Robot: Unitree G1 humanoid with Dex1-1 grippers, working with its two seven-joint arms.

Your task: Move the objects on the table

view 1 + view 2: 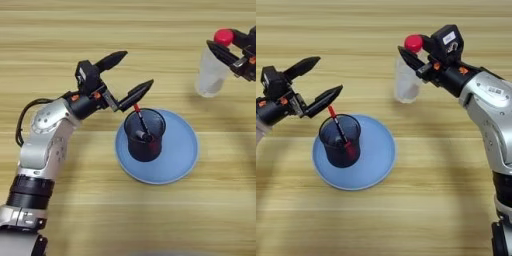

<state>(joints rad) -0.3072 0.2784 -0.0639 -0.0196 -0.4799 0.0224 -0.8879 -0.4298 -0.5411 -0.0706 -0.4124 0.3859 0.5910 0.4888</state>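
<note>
A black mesh pen cup [145, 136] stands on a blue plate [182, 150] in the middle of the table [100, 210]. A red-capped pen [137, 110] leans out of the cup toward the upper left. My left gripper [131, 73] hangs open just above and left of the cup, its lower fingertip close to the pen's top end. At the far right a small clear bottle [406, 80] with a red cap [413, 42] hangs slightly tilted. My right gripper [407, 50] is shut on the bottle at its neck, one black finger lying across its shoulder.
My left arm [47, 135] comes in from the bottom left and my right arm [486, 100] from the right edge. The plate's rim reaches out past the cup on all sides.
</note>
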